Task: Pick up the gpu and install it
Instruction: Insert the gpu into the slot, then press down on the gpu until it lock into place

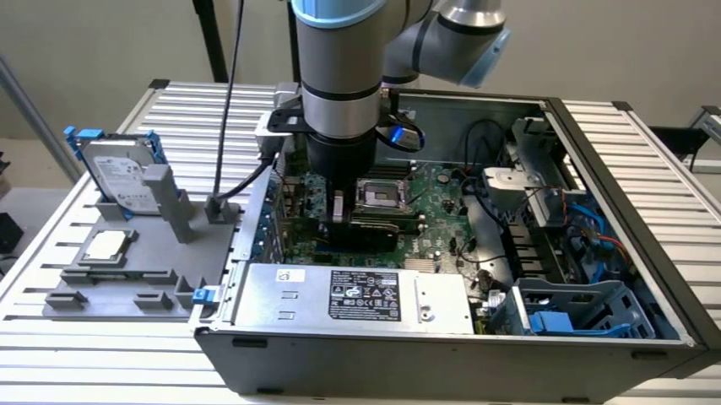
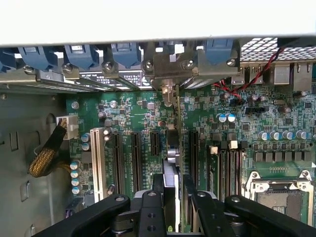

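You're mid-install: gripper (image 2: 170, 197) clamped on the gpu (image 2: 171, 148), edge-on right below it over the motherboard (image 2: 237, 123) slot, needing a straight push.

My arm (image 1: 338, 76) comes down near-vertical from above, wrist pointing straight down. My pincer (image 2: 172, 197) hangs below it, its two black fingers (image 2: 151, 210) set close together with only a narrow gap, clamped on the thin edge of the gpu (image 2: 171, 163) standing upright between them.

Even, soft lighting; overexposed white band in the wrist view.
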`<state>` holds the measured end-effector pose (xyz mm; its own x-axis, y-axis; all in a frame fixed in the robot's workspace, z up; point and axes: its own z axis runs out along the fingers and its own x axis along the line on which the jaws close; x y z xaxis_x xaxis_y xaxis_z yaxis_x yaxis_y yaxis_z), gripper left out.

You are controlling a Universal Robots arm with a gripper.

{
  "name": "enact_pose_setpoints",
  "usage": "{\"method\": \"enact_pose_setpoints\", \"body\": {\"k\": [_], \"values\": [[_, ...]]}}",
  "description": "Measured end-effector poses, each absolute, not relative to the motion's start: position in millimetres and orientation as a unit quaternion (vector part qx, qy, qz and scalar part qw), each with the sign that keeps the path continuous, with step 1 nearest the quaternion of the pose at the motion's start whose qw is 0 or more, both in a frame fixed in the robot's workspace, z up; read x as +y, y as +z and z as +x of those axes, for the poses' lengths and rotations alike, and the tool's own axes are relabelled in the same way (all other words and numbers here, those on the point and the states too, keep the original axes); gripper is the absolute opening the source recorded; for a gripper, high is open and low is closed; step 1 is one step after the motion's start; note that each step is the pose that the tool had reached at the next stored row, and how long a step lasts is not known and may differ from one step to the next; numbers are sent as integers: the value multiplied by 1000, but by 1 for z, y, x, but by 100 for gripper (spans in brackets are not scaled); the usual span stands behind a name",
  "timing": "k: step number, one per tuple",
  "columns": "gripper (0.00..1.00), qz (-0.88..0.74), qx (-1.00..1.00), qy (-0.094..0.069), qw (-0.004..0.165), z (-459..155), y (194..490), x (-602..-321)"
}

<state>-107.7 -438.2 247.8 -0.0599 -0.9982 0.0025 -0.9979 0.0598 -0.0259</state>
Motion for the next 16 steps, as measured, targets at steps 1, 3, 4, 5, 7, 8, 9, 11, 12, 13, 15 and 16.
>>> {"method": "enact_pose_setpoints", "body": {"k": [1,3,4,5,7,8,9,11,12,13,15,16], "values": [[28,-685,728,-10,9,-108,247,-438],[34,-685,728,-10,9,-108,247,-438],[34,-685,728,-10,8,-108,248,-438],[41,-686,728,-10,8,-108,249,-438],[41,-686,728,-10,8,-108,254,-438],[41,-686,728,-10,8,-108,258,-438],[41,-686,728,-10,8,-108,263,-438],[41,-686,728,-10,8,-108,272,-438],[41,-686,728,-10,8,-108,276,-438],[41,-686,728,-10,8,-108,281,-438],[41,-685,728,-10,8,-108,290,-438],[41,-686,728,-10,8,-107,295,-438]]}}
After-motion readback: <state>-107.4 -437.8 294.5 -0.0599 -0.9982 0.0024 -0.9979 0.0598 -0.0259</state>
